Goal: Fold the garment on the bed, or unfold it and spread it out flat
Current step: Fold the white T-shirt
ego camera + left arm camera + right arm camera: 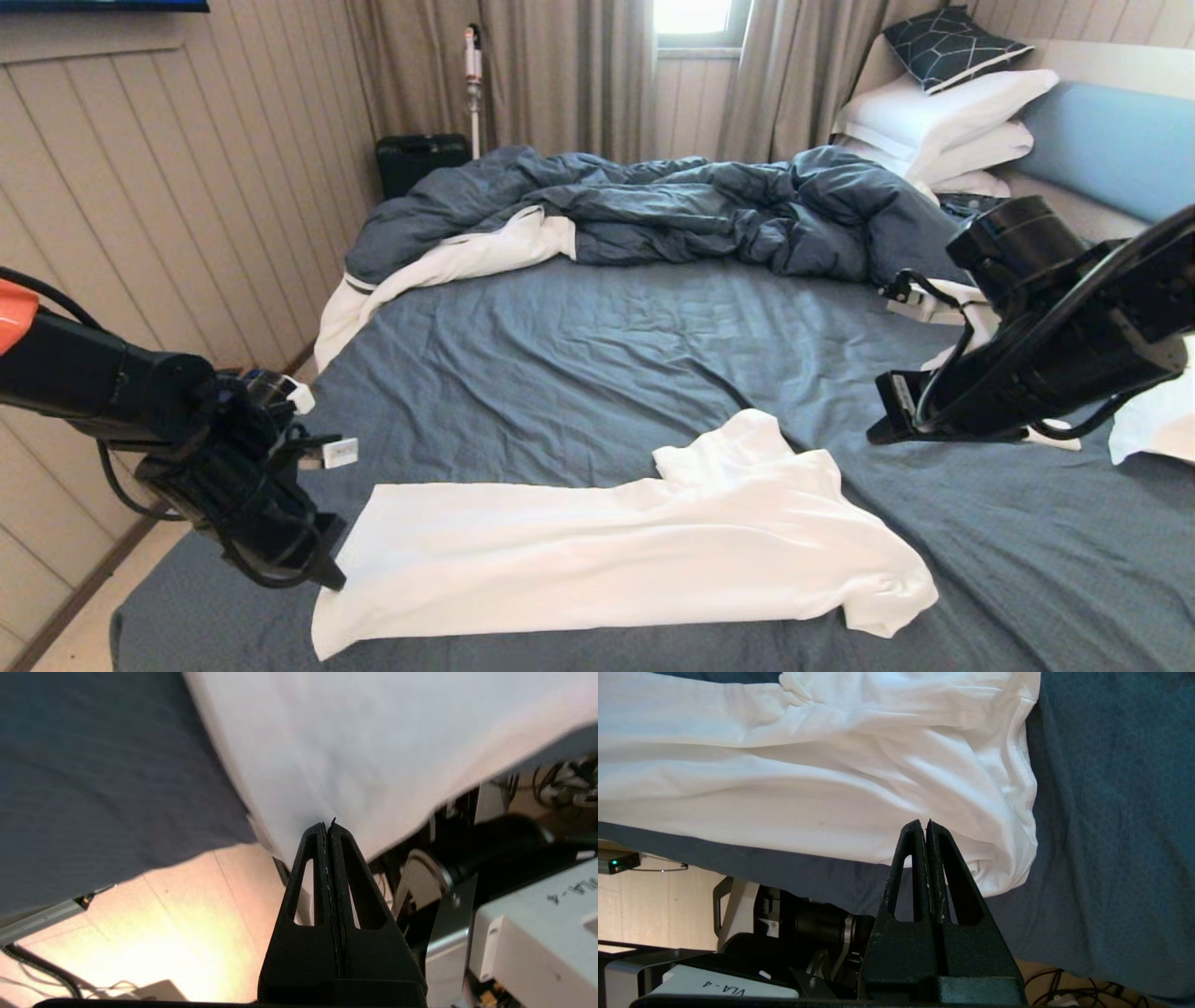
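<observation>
Nearest us, the T-shirt [616, 546] lies folded into a long white strip along the near edge of the bed [653, 355], its hem end toward our left and its sleeves and collar bunched toward our right. Our left gripper [322, 569] hangs just over the hem corner, fingers [322, 858] pressed fully together; they seem to hold nothing, though the tips sit so close to the cloth's edge that we cannot be sure. Our right gripper [887, 415] hovers above the sheet beyond the collar end, apart from the shirt, its fingers [920, 858] likewise closed tight on nothing. Farther back a dark-blue duvet [653, 210] lies rumpled across the bed, and white pillows [943, 121] are stacked by the headboard [1111, 154].
</observation>
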`<state>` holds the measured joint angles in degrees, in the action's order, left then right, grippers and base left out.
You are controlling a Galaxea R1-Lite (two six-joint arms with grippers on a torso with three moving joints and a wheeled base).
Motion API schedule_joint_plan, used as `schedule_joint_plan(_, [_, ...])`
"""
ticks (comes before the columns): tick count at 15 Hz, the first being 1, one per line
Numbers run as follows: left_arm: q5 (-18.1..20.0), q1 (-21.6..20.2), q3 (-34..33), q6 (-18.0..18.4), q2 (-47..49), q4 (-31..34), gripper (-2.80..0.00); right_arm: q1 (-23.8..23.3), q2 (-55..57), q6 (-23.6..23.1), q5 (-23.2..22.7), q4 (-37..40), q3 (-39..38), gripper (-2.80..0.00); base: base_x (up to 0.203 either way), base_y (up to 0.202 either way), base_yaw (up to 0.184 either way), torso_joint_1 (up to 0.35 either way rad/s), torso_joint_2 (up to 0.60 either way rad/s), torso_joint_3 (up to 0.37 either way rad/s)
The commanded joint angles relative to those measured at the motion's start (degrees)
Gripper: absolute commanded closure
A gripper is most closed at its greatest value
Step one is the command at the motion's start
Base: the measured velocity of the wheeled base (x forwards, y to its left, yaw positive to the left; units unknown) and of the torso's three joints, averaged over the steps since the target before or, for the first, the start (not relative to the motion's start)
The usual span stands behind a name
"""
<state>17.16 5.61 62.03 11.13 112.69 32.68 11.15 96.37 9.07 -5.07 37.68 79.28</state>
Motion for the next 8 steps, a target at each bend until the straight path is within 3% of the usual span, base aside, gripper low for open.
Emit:
schedule_joint_plan(1, [0.19,1.32,-2.78,0.12,-1.15,0.19,0.00,0.01,0.31,0.07,-0.03,-0.49,-0.63,0.00,0.000,0.000,0.000,0.000,0.00,0.000])
schedule_joint_plan(8, [0.50,2.83,-4.81,0.21,-6.08,-0.43,0.00,0.01,2.16,0.07,-0.03,-2.79,-1.41,0.00,0.000,0.000,0.000,0.000,0.00,0.000])
